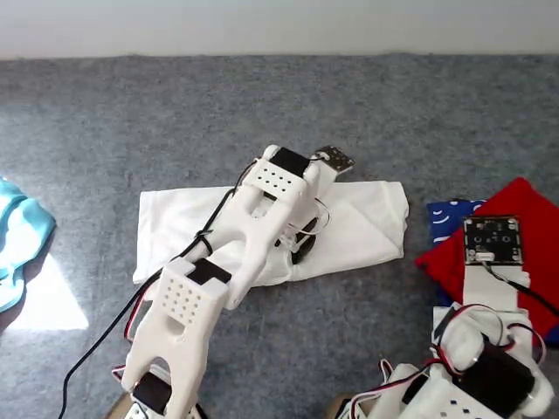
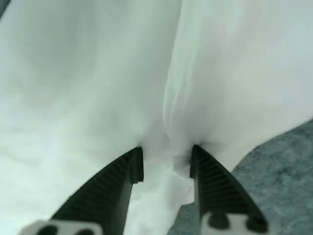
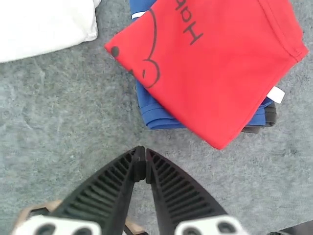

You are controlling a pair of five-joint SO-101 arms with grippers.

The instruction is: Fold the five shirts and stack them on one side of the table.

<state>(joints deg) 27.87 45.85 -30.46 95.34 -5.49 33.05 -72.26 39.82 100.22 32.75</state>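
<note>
**Grey table, white wall, one bright patch**

The table (image 1: 367, 113) is seen covered from side to side in a grey, felt-like fabric, mottled and slightly fuzzy. Along the far side a straight boundary is met, and beyond it a plain white wall (image 1: 279, 26) is shown. Soft, even light is spread over the surface, and shadows are kept faint. On the left of the high view, a sharp-edged patch of light (image 1: 44, 301) is cast onto the grey, brighter than anything around it. At the near edge, a small sliver of tan wood (image 1: 117, 405) is glimpsed. In the right wrist view the same grey weave is picked out close up, its fibres plainly shown.
</note>
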